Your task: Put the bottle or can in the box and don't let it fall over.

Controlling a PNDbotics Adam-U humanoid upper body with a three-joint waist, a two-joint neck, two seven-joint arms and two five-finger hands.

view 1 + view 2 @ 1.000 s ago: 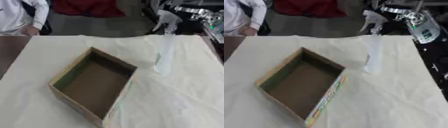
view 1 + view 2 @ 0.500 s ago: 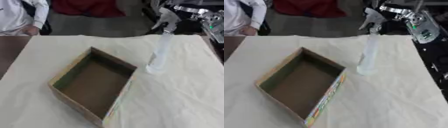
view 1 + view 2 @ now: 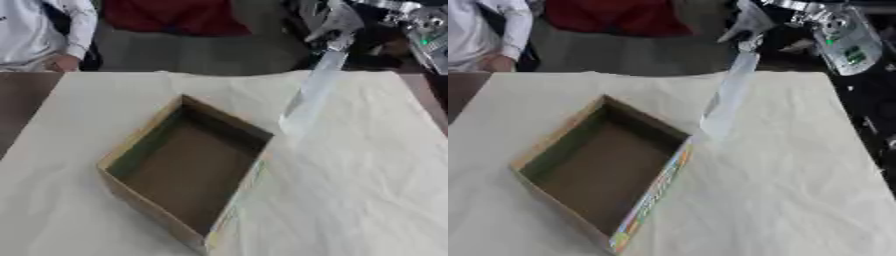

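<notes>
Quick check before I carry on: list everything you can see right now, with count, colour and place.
Spray bottle: one, clear with a pale trigger head, tilted, its base just past the box's far right corner, head up at the top right.
Cardboard box: one, brown with a coloured print on its right outer side, open and empty, mid-table, turned cornerwise.
Table cloth: one, cream, over the table.
Table: brown top showing at the left edge.
Person's hand: one, white sleeve, far left table edge, touching nothing.
Right hand: dark and silver, top right at the bottle's head; fingers closed on it, holding the bottle.
Left hand: not in view.
</notes>
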